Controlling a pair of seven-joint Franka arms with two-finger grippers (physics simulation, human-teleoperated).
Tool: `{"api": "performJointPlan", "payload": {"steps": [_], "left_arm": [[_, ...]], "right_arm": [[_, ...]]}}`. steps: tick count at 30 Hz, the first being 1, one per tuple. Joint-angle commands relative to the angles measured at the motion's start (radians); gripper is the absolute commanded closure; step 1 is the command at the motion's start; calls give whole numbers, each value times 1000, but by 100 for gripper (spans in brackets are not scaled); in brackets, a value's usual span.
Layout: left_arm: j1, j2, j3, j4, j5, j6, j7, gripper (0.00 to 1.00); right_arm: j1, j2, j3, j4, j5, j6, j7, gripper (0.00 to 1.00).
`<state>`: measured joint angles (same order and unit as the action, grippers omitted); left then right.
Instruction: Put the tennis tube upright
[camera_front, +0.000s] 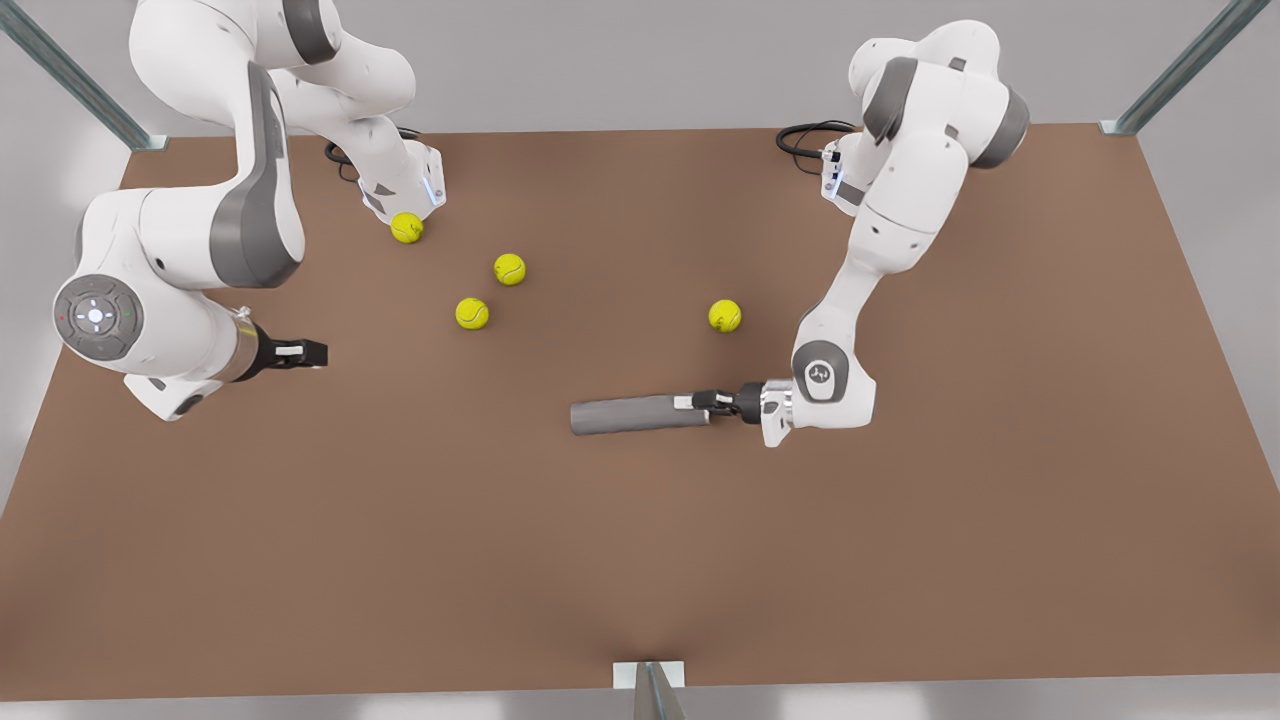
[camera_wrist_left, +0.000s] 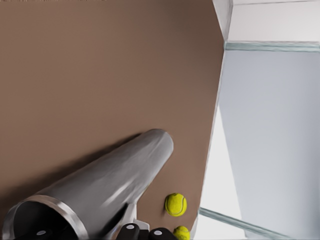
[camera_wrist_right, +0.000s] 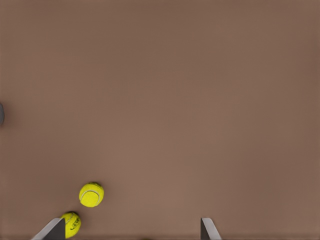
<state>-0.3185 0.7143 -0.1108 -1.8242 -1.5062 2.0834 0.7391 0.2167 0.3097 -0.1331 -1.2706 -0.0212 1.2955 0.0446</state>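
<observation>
Tube (camera_front: 632, 415) lying flat mid-surface (camera_front: 640, 560); left tool (camera_front: 712, 402) clenched on its rimmed end, one finger inside the mouth as the left wrist view suggests. Right tool (camera_front: 310, 352) released, waiting well apart at the front view's left. Risk: held at one end, the tube may pivot or slip as it is tipped up. The front view gives four balls (camera_front: 509, 269); the left wrist view alone shows the open rim (camera_wrist_left: 55, 210)
</observation>
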Motion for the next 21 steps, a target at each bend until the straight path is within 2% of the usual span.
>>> {"api": "performJointPlan", "payload": {"steps": [1,7,11,15,21], "left_arm": [[-1,-12,0,0,23,-2,-49,61],[-5,-41,0,0,63,-2,-99,71],[-19,-53,0,0,64,0,-122,72],[-19,-78,0,0,124,0,-178,79],[-19,-116,-1,2,199,0,-239,79]], "right_arm": [[0,-1,0,0,1,-7,11,0],[-3,-1,0,0,1,-7,11,0],[-3,-1,-2,0,0,-7,11,0],[-2,-1,0,2,0,-10,11,0],[-3,-1,-2,8,-3,-16,11,0]]}}
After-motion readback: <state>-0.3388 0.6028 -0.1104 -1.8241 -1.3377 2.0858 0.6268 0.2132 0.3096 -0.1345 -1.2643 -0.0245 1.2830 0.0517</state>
